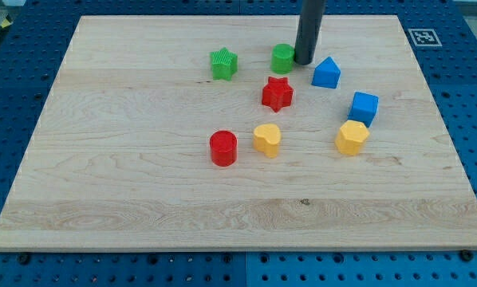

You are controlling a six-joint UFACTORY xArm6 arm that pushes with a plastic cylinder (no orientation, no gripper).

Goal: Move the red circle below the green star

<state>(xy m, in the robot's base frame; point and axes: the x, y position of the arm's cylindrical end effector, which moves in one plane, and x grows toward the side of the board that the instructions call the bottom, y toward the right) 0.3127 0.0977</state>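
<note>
fingers are absent on this arm: it ends in a plain dark rod, so nothing opens, closes or clamps. my tip (304, 62) rests on the counter (103, 199) near the view's top, touching or just beside the right edge of the green round block (283, 57), with the blue block with a peaked top (326, 72) just to its right.

the red circle (222, 148) sits well apart from my tip, lower and toward the view's left, beside the yellow rounded block (266, 139). the green star (223, 64) lies almost straight above it in the view, so the circle already looks roughly below the star, though well apart.

the risk, as i judge it, lies in the path across. a straight run from here passes the red star (277, 93) and the yellow rounded block, and could knock either one into the circle. a push that is off centre would send the circle sideways, out of line with the green star. a blue cube (364, 107) and a second yellow block (352, 137) lie clear on the view's right.

the rod stands nearly upright, entering from the view's top edge.
</note>
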